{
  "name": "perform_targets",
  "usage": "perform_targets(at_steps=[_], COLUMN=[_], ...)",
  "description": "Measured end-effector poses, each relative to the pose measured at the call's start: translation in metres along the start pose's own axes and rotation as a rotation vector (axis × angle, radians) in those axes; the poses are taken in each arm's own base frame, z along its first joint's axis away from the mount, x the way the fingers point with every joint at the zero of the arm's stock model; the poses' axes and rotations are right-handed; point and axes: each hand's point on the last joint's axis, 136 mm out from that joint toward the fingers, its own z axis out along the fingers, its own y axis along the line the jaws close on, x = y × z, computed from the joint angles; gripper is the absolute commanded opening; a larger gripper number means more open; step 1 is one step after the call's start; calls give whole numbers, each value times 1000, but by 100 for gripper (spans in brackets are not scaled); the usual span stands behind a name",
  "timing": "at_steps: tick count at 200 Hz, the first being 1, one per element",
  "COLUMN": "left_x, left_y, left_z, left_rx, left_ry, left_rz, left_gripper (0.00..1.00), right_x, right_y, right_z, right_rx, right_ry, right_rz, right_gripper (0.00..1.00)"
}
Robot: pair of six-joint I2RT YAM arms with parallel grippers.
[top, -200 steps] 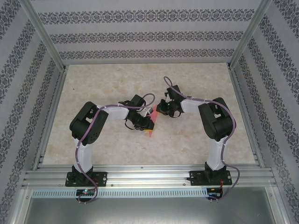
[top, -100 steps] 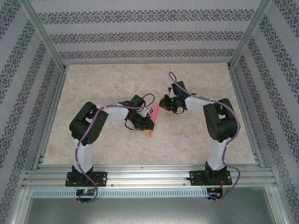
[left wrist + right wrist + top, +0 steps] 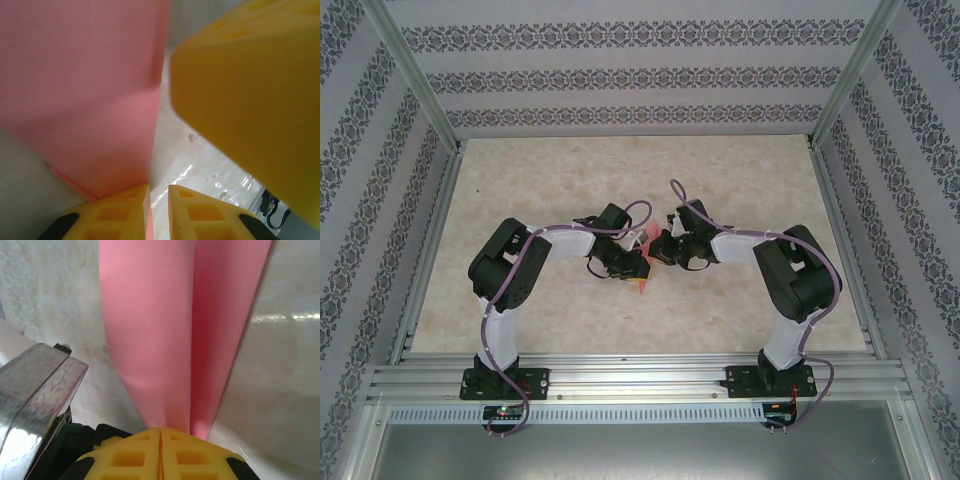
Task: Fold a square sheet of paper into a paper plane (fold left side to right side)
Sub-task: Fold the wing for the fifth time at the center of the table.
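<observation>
Table, pale and marbled, lies beneath the pink paper. On the paper's left, the left gripper stands slightly open, a narrow gap showing between its yellow fingers, and the paper's edge runs down along the inner face of one. On the paper's right, the right gripper is shut with nothing between its fingers. The paper itself shows two long panels meeting at a lengthwise crease.

- Right wrist view: the thin pink-red folded paper runs off the top edge, and its near end is hidden behind the right gripper.
- Left wrist view: the paper is blurred and cropped at top and left. A large yellow shape is blurred and cropped at right.
- Top view: the paper is mostly covered, its outline too small to tell.
</observation>
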Motion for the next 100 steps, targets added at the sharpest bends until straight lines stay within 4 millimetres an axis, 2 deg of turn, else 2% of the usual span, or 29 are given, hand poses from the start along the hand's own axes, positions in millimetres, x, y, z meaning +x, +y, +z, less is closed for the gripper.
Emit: perform_targets(at_steps=[50, 100], left_x=[0, 0], left_y=[0, 0], left_z=[0, 0], left_rx=[0, 0], left_ry=[0, 0], left_rz=[3, 3], left_gripper=[20, 20], right_x=[2, -9], right_y=[-9, -8], right_z=[17, 20], right_rx=[-1, 36], right_ry=[28, 17], right_rz=[29, 11], right_gripper=[10, 10])
